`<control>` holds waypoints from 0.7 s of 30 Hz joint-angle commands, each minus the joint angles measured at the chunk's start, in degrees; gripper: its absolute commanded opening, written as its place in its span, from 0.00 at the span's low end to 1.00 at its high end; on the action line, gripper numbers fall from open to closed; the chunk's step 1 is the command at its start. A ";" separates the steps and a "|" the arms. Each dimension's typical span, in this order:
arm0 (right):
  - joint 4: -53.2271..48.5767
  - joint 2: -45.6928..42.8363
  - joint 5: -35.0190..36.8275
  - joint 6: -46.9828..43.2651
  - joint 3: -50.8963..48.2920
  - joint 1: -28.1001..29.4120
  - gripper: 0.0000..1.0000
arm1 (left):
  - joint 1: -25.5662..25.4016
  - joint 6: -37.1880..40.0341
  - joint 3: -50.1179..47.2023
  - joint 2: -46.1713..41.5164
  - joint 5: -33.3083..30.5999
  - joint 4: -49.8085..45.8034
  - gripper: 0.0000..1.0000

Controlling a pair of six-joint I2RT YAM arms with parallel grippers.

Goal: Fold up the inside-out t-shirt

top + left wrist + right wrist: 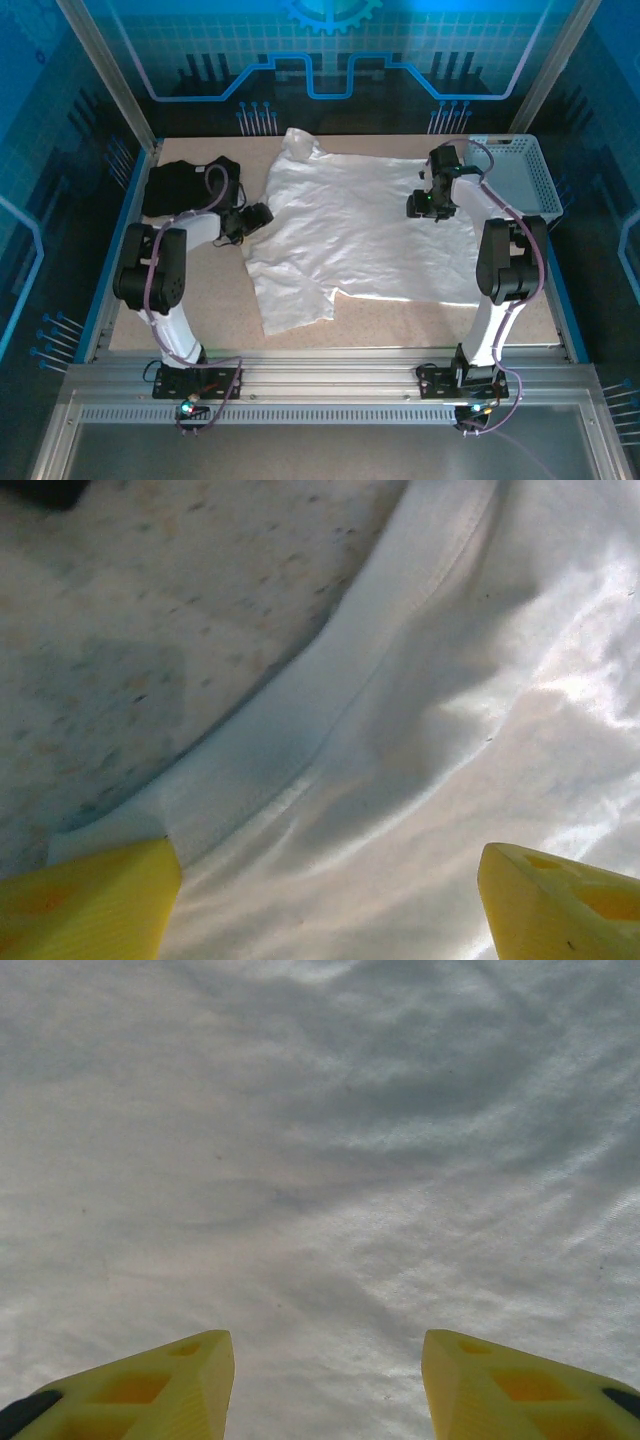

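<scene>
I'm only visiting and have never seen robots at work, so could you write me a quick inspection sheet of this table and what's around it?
Surface: speckled beige table; no spills seen.
Job's things: white t-shirt spread out mid-table, lightly wrinkled.
Clutter: black folded garment at the far left; pale basket at the far right.
Grippers: left gripper open at the shirt's left edge; right gripper open over the shirt's right part; neither holds anything.
Cables: a purple cable runs along each arm.
Surroundings: blue patterned panels around the table; metal frame rail at the near edge.
</scene>
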 commanded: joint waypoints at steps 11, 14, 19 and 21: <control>-0.49 -5.05 -2.63 1.17 -1.52 -0.44 0.54 | 2.58 -0.25 -0.91 -3.17 -2.51 -1.47 0.80; 0.20 -8.63 -4.33 1.92 -5.14 -0.26 0.54 | 2.93 0.13 2.26 -0.93 -3.05 -3.03 0.81; 2.08 -15.73 -6.47 3.97 -12.84 -0.16 0.54 | 2.93 -0.56 1.93 -4.11 -2.33 -2.38 0.81; 2.71 -18.69 -7.94 5.20 -16.01 -0.04 0.54 | 2.93 -0.65 0.90 -6.41 -2.33 -2.64 0.81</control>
